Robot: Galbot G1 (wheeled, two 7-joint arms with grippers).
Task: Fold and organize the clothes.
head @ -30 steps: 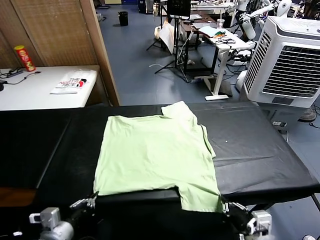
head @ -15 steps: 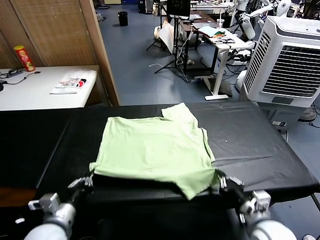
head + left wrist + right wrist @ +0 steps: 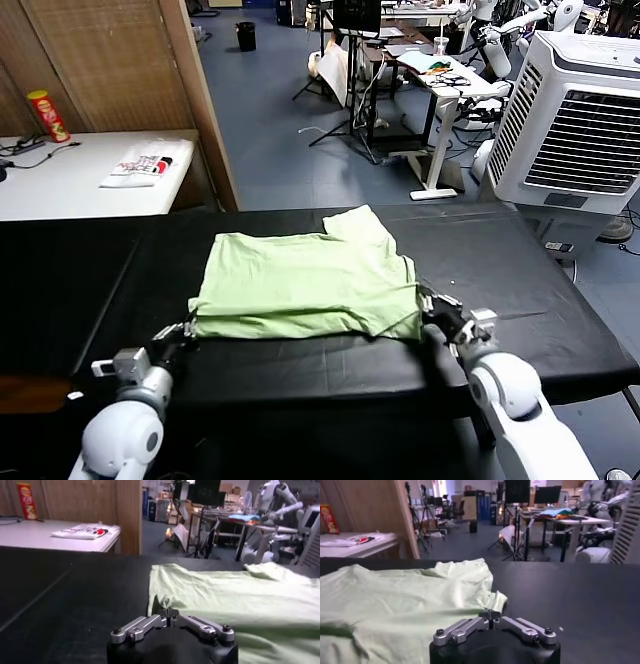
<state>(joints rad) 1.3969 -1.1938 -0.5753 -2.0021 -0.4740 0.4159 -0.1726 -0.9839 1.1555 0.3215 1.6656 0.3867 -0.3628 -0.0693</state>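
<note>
Two grippers: both at the T-shirt's near fold
T-shirt (image 3: 305, 285): pale green, folded, mid black tabletop (image 3: 520, 290)
Left gripper (image 3: 186, 328): fingers pinched on near-left corner
Right gripper (image 3: 428, 305): fingers pinched on near-right corner

Bare black table (image 3: 520, 300) L/R of T-shirt (image 3: 300, 280); wood partition (image 3: 200, 100) behind.

A black table (image 3: 520, 300) fills the foreground. Behind it on the left stands a white side table (image 3: 60, 185), carrying a red can (image 3: 48, 115) near its far edge and a white printed packet (image 3: 140, 168) with red and black marks. A wooden partition (image 3: 130, 70) rises behind. On the right sits a large white air cooler (image 3: 575, 120), with cluttered desks (image 3: 440, 75) beyond on the blue floor (image 3: 270, 120).
</note>
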